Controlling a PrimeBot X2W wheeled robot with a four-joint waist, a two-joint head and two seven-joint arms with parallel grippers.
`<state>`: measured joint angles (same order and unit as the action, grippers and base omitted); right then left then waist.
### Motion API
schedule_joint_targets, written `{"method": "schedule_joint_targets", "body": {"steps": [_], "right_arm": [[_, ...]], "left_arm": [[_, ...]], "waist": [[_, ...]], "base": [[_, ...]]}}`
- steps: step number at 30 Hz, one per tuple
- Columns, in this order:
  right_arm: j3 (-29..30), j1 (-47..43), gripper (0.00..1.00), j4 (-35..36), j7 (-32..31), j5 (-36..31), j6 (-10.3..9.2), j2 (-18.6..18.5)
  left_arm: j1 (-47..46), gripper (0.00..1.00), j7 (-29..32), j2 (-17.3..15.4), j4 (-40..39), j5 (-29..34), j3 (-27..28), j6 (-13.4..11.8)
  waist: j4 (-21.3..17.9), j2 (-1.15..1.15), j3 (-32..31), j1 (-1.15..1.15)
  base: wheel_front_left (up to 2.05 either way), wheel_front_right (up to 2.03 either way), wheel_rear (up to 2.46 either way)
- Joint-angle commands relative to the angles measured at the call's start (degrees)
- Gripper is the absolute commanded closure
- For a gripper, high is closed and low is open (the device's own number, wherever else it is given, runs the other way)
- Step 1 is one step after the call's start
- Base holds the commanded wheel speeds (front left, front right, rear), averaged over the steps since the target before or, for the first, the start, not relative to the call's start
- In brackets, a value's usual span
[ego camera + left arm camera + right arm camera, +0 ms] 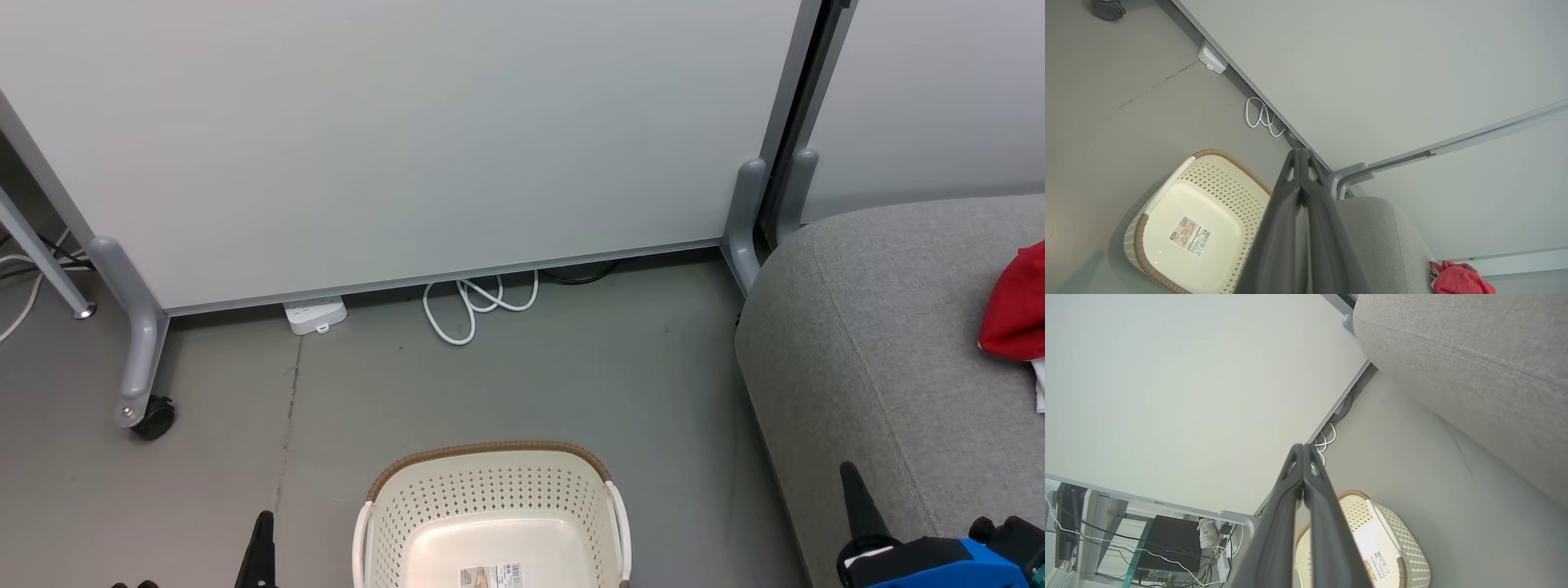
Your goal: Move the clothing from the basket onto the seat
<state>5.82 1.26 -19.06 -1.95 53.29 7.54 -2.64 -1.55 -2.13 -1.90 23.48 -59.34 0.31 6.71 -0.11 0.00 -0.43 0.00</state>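
- Cream basket [490, 490] with a brown rim at the bottom middle of the head view, standing on the grey floor [571, 384].
- Inside it, a smooth cream bottom with a sticker label [490, 576] stuck flat.
- Big grey seat [882, 343] on the right side of the head view, near the basket but not touching it.
- Red clothing [1016, 306] in a soft heap on the seat, at the right edge of the frame, well apart from the basket; a bit of white cloth just under the red.
- Left claw [1300, 154] squeezed together, both dark fingers pressed flat to each other; in the left wrist view, rising between the basket on the left and the seat on the right.
- In the head view, one dark spike of it at the lower left, beside the basket.
- Right claw [1303, 449] pinched together too, finger against finger; pointing up at the lower right of the head view, in front of the seat.
- Blue part [971, 559] on the right arm at the bottom right corner.
- Big pale board [408, 139] across the top of the head view, on grey legs [143, 343], one with a small black wheel [155, 418] at the left.
- White plug box [314, 314] and a looped white cord [478, 306] on the floor under the board's lower edge.
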Motion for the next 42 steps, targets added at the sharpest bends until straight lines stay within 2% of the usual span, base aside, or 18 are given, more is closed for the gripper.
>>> {"method": "schedule_joint_targets", "body": {"steps": [1,15,42], "right_arm": [[0.1,1.6,1.0,1.0,-0.2,2.0,-0.04,-0.2],[0.3,2.6,1.0,2.2,-1.4,12.1,-0.05,-0.2],[0.6,4.1,1.0,3.9,-3.2,26.7,-0.05,-0.3]], "left_arm": [[-1.6,1.0,0.4,-0.5,-1.1,-1.5,0.6,0.3],[-2.6,1.0,2.7,-0.7,-3.4,-10.1,2.2,0.5],[-4.0,1.0,6.0,-0.9,-6.8,-22.5,4.5,0.7]], "waist": [[0.0,0.0,0.0,0.0],[0.0,0.0,0.1,0.0],[0.1,0.0,0.4,0.0]], "base": [[0.0,0.0,0.0],[0.0,0.0,0.0],[0.0,0.0,0.0]]}}
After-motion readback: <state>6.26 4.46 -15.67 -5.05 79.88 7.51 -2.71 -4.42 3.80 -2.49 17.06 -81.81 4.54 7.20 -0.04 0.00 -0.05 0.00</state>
